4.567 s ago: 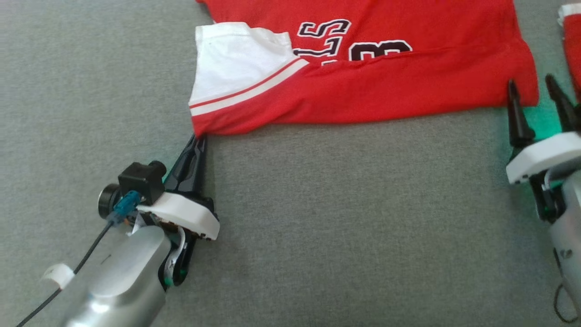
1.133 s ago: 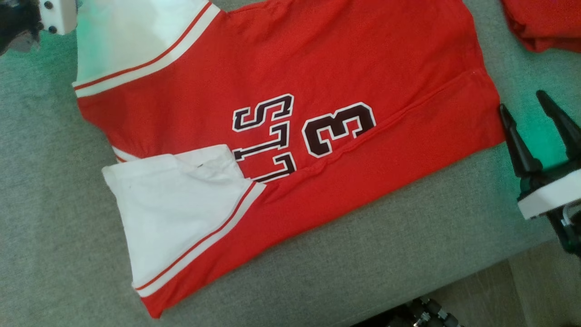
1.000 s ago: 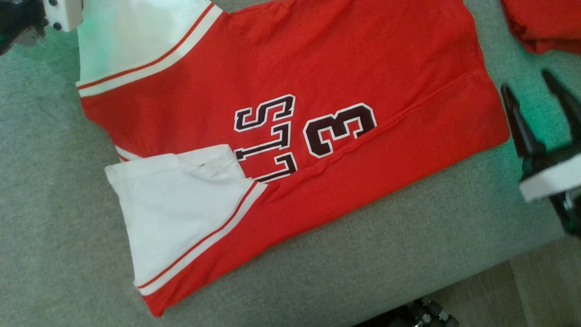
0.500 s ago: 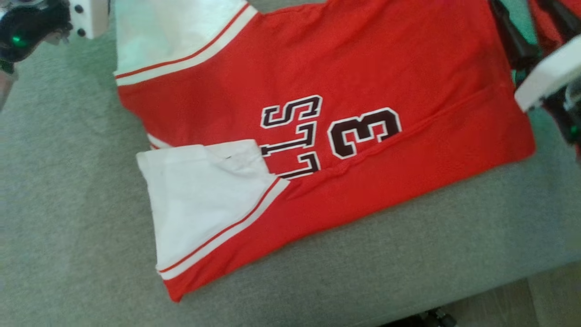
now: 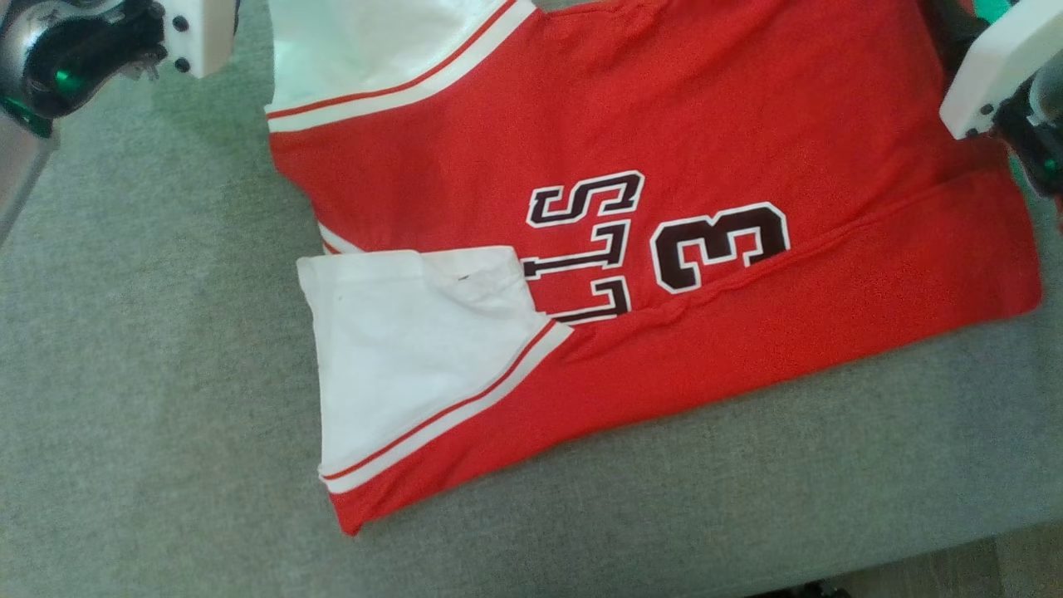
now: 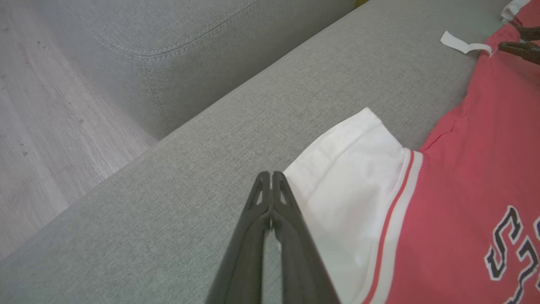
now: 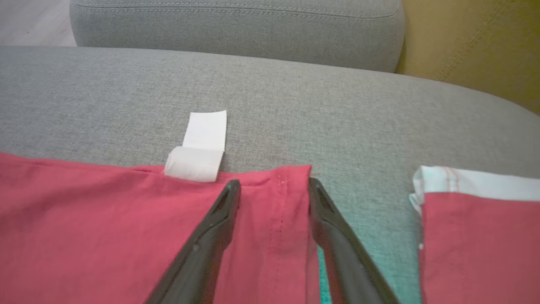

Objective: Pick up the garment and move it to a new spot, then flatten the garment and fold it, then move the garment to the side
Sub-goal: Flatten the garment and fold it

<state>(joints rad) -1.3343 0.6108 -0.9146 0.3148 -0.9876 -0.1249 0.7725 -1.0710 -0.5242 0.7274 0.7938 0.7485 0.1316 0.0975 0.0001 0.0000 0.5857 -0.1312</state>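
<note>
The garment (image 5: 664, 124) is a red jersey with white sleeves and dark lettering, lying flat on the grey sofa seat (image 5: 149, 374). One white sleeve (image 5: 407, 349) is folded over its front. In the right wrist view my right gripper (image 7: 274, 181) stands open, its two fingers straddling the far corner of the red hem (image 7: 278, 211), next to a white label (image 7: 202, 147). My left gripper (image 6: 271, 175) is shut on the edge of the other white sleeve (image 6: 350, 177).
A second red and white garment (image 7: 476, 236) lies just right of the right gripper. A grey back cushion (image 7: 236, 25) and a yellow cushion (image 7: 476, 42) stand behind. Wood floor (image 6: 42, 126) lies past the seat's edge on the left arm's side.
The head camera has shifted. My right gripper has moved from beside the hem up to the garment's far corner, its jaws narrower. The garment lies as before.
</note>
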